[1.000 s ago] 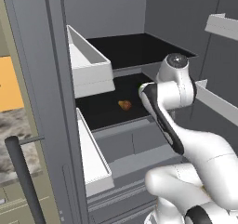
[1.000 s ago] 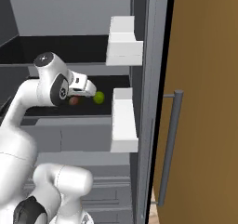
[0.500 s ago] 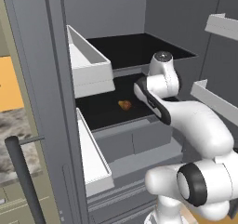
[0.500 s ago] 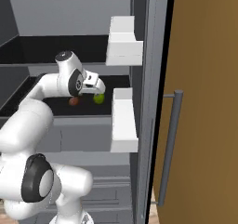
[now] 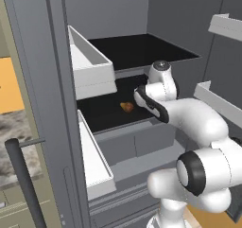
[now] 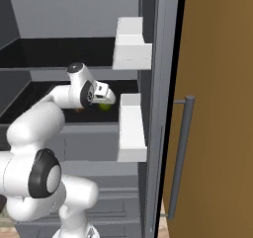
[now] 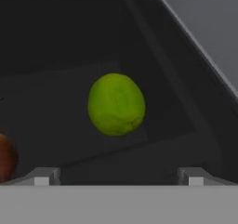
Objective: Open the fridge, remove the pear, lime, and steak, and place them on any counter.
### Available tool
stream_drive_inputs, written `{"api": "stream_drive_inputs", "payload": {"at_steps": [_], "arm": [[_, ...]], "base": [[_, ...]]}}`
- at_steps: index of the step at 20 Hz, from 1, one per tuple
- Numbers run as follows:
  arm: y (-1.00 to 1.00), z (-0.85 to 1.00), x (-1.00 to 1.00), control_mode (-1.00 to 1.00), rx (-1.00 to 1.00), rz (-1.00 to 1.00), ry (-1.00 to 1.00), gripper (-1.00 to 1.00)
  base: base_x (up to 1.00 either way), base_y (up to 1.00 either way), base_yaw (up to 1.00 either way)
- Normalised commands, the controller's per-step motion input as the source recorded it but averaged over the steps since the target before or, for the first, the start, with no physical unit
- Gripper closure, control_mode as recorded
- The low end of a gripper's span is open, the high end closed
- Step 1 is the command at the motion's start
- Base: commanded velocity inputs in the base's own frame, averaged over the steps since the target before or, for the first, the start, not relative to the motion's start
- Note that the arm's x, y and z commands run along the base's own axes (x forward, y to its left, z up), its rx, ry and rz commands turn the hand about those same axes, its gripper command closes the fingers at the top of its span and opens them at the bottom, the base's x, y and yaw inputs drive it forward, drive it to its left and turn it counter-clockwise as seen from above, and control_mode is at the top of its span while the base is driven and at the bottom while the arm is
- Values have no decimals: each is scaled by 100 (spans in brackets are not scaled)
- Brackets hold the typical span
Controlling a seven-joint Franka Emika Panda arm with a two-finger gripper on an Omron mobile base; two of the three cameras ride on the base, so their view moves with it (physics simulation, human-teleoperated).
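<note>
Reaching: my gripper (image 7: 118, 175) sits inside the fridge (image 5: 118, 52)
Jaws: spread wide, holding nothing
Lime (image 7: 116, 104): just ahead, centred between fingertips

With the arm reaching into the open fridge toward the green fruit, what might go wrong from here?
1. The round green lime could roll away if a finger nudges it before closing.
2. The dark red item beside it may get bumped.
3. The end effector works close to the grey fridge's white door bin.
</note>
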Motion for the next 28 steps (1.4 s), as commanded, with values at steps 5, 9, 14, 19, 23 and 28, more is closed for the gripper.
{"api": "stream_drive_inputs", "payload": {"at_steps": [5,9,14,19,23,28], "arm": [[-2,-24,45,-100,0,0,0,-100],[-3,-28,46,-100,0,0,0,-100],[-1,-12,46,-100,0,0,0,-100],[0,-20,25,-100,0,0,0,100],[0,-44,0,-100,0,0,0,100],[0,-15,-58,-100,0,1,-12,100]], "base": [[0,0,0],[0,0,0],[0,0,0],[0,0,0],[0,0,0],[0,0,0]]}}
